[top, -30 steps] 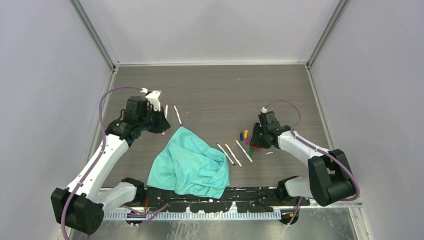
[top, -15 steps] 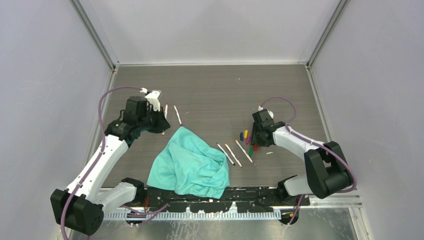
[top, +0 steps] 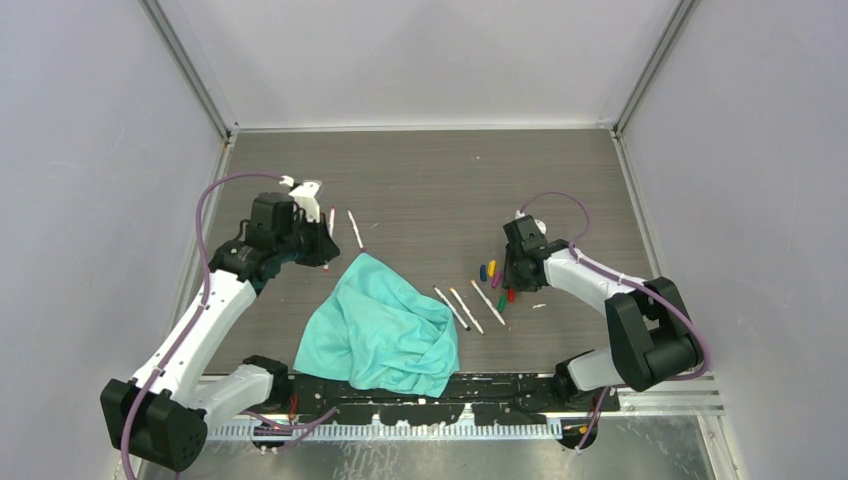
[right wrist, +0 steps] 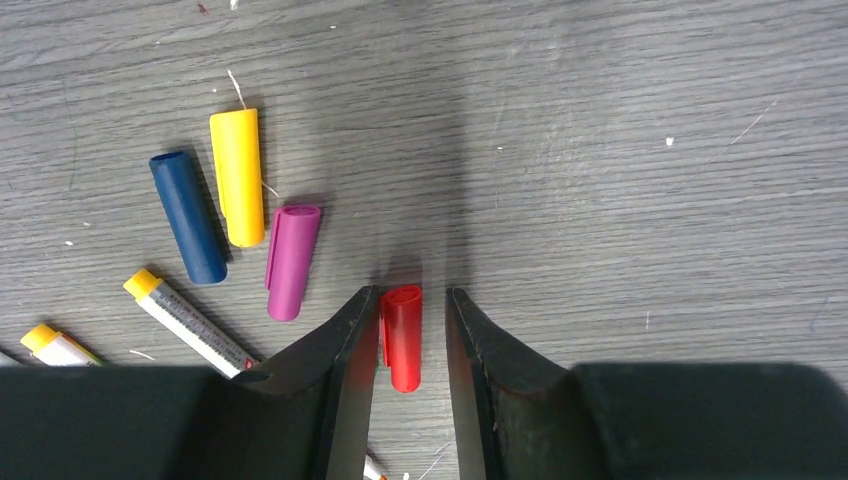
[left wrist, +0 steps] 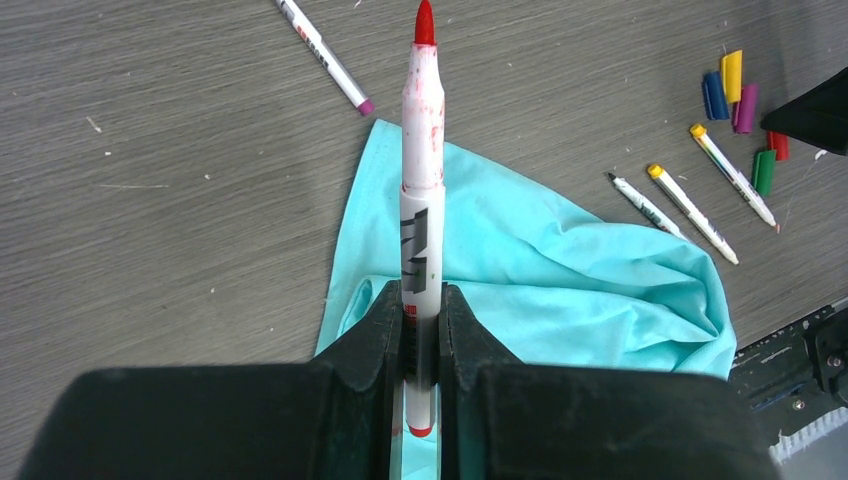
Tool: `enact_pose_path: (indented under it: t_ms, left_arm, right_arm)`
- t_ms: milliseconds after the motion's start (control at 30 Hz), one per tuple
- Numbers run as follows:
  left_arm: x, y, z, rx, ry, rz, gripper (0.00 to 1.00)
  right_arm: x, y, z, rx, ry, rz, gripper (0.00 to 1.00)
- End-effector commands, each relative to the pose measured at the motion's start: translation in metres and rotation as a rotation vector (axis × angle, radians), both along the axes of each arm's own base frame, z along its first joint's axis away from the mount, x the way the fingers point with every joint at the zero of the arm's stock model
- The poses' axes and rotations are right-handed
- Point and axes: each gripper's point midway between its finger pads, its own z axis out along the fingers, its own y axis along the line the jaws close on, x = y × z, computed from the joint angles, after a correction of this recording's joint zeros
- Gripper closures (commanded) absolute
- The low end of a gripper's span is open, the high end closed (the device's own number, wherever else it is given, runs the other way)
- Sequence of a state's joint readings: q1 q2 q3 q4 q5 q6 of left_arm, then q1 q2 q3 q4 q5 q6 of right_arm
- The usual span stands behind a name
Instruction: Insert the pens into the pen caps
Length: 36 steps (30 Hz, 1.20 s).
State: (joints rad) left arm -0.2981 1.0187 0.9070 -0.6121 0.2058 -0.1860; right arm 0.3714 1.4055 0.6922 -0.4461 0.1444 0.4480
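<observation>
**Left to right, over the tabletop [top: 430,180].** The left pincer [left wrist: 422,300] is clamped on the lower barrel of the red-tipped pen [left wrist: 422,200], which stands out past the fingers with its tip leading. Just beside it lies a purple-tipped pen [top: 355,230]. The teal cloth [top: 385,325] is crumpled at centre. Right of the cloth three more pens [top: 466,310] lie side by side on the tabletop. Next comes the cluster of caps: blue cap [right wrist: 187,215], yellow cap [right wrist: 236,175], purple cap [right wrist: 291,260] and green cap [top: 502,301]. The right pincer [right wrist: 410,295] is parted narrowly and holds nothing; its fingers stand either side of the red cap [right wrist: 403,335], which lies on the tabletop in line with them.

**Step in hand, as judged:** picking up the red cap to match the held red pen. The left finger looks to be touching the cap's clip side, though the shadow makes this uncertain. The pincer should close gently across the cap's middle (a stubby round piece may squirt out if pinched near an end). The purple cap nearby should stay clear of the fingers. The cap's mouth must be left uncovered and turned toward the pen tip.
</observation>
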Motion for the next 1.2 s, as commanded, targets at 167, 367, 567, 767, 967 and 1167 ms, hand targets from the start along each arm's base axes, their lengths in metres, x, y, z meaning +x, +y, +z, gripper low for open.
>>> enact_pose_path:
  t_ms: [167,367,567,767,967,1167]
  left_arm:
    - [0.005,0.0,0.025,-0.014,-0.086,-0.001,1.0]
    - [0.004,0.002,0.027,-0.012,-0.1,0.008,1.0]
    - [0.004,0.001,0.028,-0.023,-0.103,0.006,1.0]
    - [0.0,-0.022,0.036,-0.12,-0.1,-0.08,1.0]
    - [-0.024,-0.07,0.055,-0.246,-0.12,-0.291,1.0]
    - [-0.066,-0.116,0.076,-0.442,-0.075,-0.535,1.0]
  right_arm:
    - [-0.006,0.008,-0.004,0.013,0.006,0.001,0.81]
    - [-0.001,0.01,0.009,0.032,-0.026,-0.011,0.99]
    - [0.009,0.015,0.039,0.069,-0.102,-0.014,0.99]
    - [0.017,0.032,0.079,0.169,-0.182,0.014,0.99]
    - [0.022,0.079,0.129,0.443,-0.272,0.091,0.99]
    - [0.016,0.132,0.18,0.659,-0.352,0.181,0.99]
